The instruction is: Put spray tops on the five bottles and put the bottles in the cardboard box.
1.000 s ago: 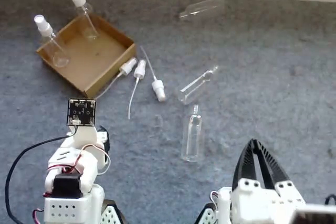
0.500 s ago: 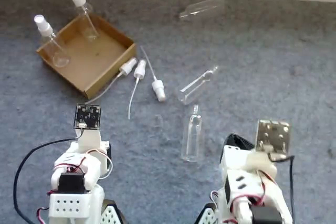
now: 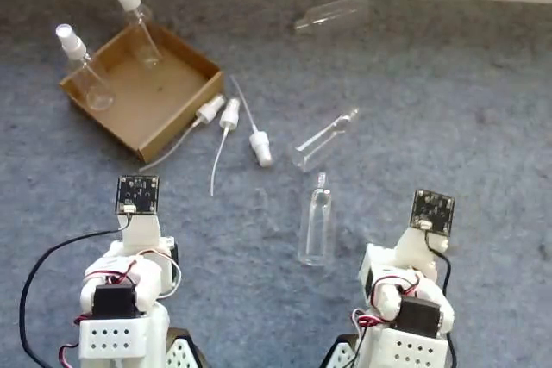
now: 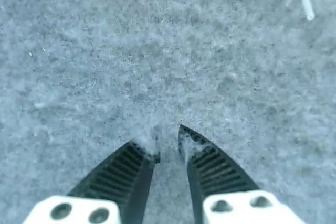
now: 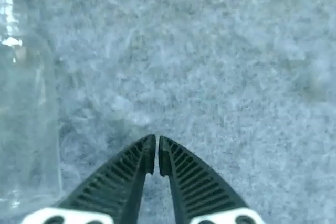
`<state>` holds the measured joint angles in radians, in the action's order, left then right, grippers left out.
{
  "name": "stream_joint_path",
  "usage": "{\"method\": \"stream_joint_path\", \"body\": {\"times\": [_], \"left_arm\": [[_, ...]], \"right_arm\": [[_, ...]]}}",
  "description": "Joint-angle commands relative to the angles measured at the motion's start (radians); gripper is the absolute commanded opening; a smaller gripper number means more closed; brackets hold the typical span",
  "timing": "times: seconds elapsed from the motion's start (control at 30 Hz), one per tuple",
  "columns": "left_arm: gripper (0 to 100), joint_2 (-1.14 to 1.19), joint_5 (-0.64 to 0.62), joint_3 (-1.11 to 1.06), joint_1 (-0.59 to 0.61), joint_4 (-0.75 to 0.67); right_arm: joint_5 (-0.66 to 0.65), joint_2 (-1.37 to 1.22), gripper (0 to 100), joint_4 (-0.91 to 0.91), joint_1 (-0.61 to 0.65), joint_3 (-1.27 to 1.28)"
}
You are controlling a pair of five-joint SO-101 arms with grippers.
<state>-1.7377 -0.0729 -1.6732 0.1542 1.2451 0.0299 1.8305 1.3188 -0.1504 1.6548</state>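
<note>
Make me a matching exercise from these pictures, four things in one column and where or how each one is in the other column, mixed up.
Things:
1. cardboard box
2. capped bottles
3. loose spray tops
4. right gripper

Places or states:
A. shut, over bare carpet
B. lying on the carpet beside the box
C. brown, open-topped, on the far left of the carpet
D. inside the box, at its corners

Pairs: 1-C, 2-D, 3-B, 4-A
</note>
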Motion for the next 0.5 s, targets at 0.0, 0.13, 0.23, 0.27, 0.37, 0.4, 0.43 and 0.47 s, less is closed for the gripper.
{"method": "stream_joint_path", "body": {"times": [0.0,0.13,0.23,0.27,0.37,0.4,0.43,0.47], "left_arm": [[0,-0.013,-0.005,-0.024,0.012,0.005],[0,-0.013,-0.005,-0.024,0.012,0.005],[0,-0.013,-0.006,-0.024,0.012,0.009],[0,-0.013,-0.006,-0.024,0.012,0.009],[1,-0.013,-0.006,-0.024,0.012,0.009],[1,-0.013,-0.006,-0.024,0.012,0.009],[1,-0.013,-0.006,-0.024,0.012,0.009],[1,-0.013,-0.006,-0.024,0.012,0.009]], "right_arm": [[0.005,0.007,0.5,-0.050,0.013,0.108],[0.005,0.007,0.5,-0.062,0.039,0.168],[0.005,0.007,0.5,-0.062,0.039,0.171],[0.005,0.007,0.5,-0.062,0.039,0.171],[0.005,0.007,0.5,-0.062,0.039,0.171],[0.005,0.007,0.5,-0.062,0.039,0.171],[0.005,0.007,0.5,-0.062,0.033,0.171],[0.005,0.007,0.5,-0.062,0.028,0.171]]}}
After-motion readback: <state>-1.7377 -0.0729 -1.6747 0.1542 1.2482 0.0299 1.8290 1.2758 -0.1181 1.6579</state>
